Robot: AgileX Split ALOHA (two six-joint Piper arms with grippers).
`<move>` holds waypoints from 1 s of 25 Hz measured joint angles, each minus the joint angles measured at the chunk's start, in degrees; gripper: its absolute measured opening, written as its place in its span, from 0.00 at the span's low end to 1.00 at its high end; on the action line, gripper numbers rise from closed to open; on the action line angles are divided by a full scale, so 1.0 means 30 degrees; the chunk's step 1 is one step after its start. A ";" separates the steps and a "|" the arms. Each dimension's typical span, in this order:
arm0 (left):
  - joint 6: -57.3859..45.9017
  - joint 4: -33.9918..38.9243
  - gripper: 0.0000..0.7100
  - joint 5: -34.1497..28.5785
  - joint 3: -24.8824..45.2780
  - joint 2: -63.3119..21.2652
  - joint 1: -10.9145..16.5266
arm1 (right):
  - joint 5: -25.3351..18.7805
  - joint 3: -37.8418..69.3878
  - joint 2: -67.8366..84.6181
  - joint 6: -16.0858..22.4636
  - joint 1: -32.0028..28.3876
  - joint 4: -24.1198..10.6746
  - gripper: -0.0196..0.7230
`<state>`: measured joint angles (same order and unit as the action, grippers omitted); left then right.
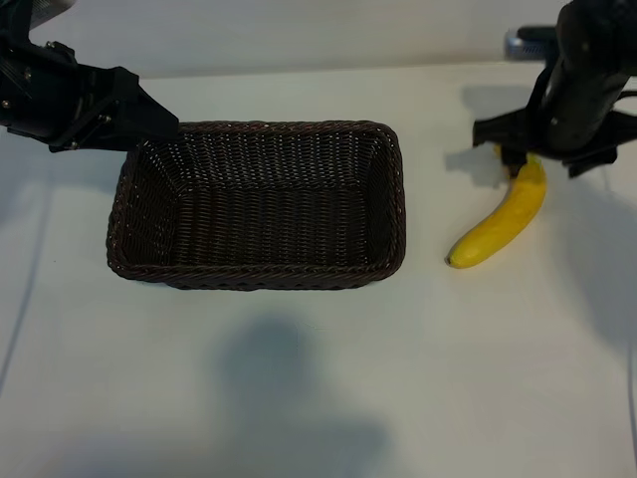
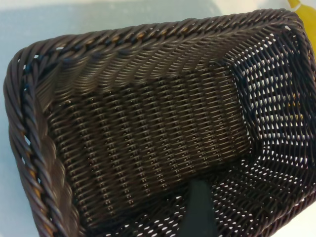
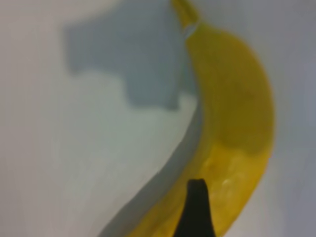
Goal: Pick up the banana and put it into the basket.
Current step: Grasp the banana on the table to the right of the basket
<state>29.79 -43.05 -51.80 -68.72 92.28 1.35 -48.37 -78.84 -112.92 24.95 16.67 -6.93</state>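
The curved, smooth yellow banana point(image 1: 501, 225) lies on the white desk point(image 1: 299, 378) just right of the empty dark brown woven wicker basket point(image 1: 394, 199). The right gripper point(image 1: 542, 149), wide open and holding nothing, hangs over the banana's far end. Gripping that end could let the banana swing or slip; the left gripper point(image 1: 149, 124) hovers open at the basket's far left corner.

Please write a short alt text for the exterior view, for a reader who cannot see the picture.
A yellow banana lies on a white table to the right of an empty dark brown wicker basket, with the right gripper open directly over its upper end. The left gripper sits open at the basket's upper left corner.
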 joint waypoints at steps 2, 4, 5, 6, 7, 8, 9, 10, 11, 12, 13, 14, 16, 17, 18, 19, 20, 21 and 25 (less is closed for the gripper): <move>0.0031 0.0000 0.85 0.0000 0.0000 0.0000 0.0000 | -0.0006 0.0019 -0.0447 -0.0412 0.0000 0.0347 0.83; 0.0051 0.0000 0.85 0.0000 0.0000 0.0000 0.0000 | 0.0012 0.0034 -0.0649 -0.0561 0.0000 0.0444 0.83; 0.0051 0.0000 0.85 0.0000 0.0000 0.0000 0.0000 | 0.0057 0.0034 -0.0702 -0.0561 0.0000 0.0444 0.83; 0.0051 0.0000 0.85 0.0000 0.0000 0.0000 0.0000 | 0.0080 0.0034 -0.0766 -0.0561 0.0000 0.0444 0.83; 0.0051 0.0000 0.85 0.0000 0.0000 0.0000 0.0000 | 0.0151 0.0034 -0.0844 -0.0577 0.0000 0.0444 0.83; 0.0051 0.0000 0.85 0.0000 0.0000 0.0000 0.0000 | 0.0219 0.0034 -0.0975 -0.0596 0.0000 0.0444 0.83; 0.0051 0.0000 0.85 0.0000 0.0000 0.0000 0.0000 | 0.0315 0.0034 -0.1106 -0.0596 0.0000 0.0444 0.83; 0.0051 0.0000 0.85 0.0000 0.0000 0.0000 0.0000 | 0.0375 0.0034 -0.1278 -0.0616 0.0000 0.0444 0.83; 0.0051 0.0000 0.85 0.0000 0.0000 0.0000 0.0000 | 0.0503 0.0034 -0.1492 -0.0616 0.0000 0.0526 0.83; 0.0051 0.0000 0.85 0.0000 0.0000 0.0000 0.0000 | 0.0624 0.0034 -0.1636 -0.0616 0.0000 0.0549 0.83; 0.0051 0.0000 0.85 0.0000 0.0000 0.0000 0.0000 | 0.0668 0.0034 -0.1812 -0.0635 0.0000 0.0573 0.83; 0.0051 0.0000 0.85 0.0000 0.0000 0.0000 0.0000 | 0.0726 0.0034 -0.1968 -0.0635 0.0000 0.0590 0.83; 0.0051 0.0020 0.85 0.0000 0.0000 0.0000 0.0000 | 0.0830 0.0034 -0.2166 -0.0635 0.0000 0.0580 0.83; 0.0068 0.0068 0.85 0.0000 0.0000 0.0000 0.0000 | 0.0879 0.0034 -0.2261 -0.0635 0.0000 0.0595 0.82; 0.0065 0.0149 0.85 0.0000 0.0000 0.0000 0.0000 | 0.0903 0.0034 -0.2306 -0.0635 0.0000 0.0595 0.82; 0.0065 0.0249 0.85 0.0000 0.0000 0.0000 0.0000 | 0.0903 0.0034 -0.2376 -0.0635 0.0000 0.0595 0.80; 0.0065 0.0339 0.85 0.0000 0.0000 0.0000 0.0000 | 0.0903 0.0034 -0.2455 -0.0635 0.0000 0.0595 0.77; 0.0065 0.0371 0.85 0.0000 0.0000 0.0000 0.0000 | 0.0920 0.0034 -0.2537 -0.0635 0.0000 0.0595 0.72; 0.0065 0.0431 0.85 0.0000 0.0000 0.0000 0.0000 | 0.0884 0.0034 -0.2731 -0.0635 0.0000 0.0578 0.59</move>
<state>29.98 -41.75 -51.80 -68.72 92.28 1.35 -45.71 -78.74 -121.11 23.05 16.67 -5.20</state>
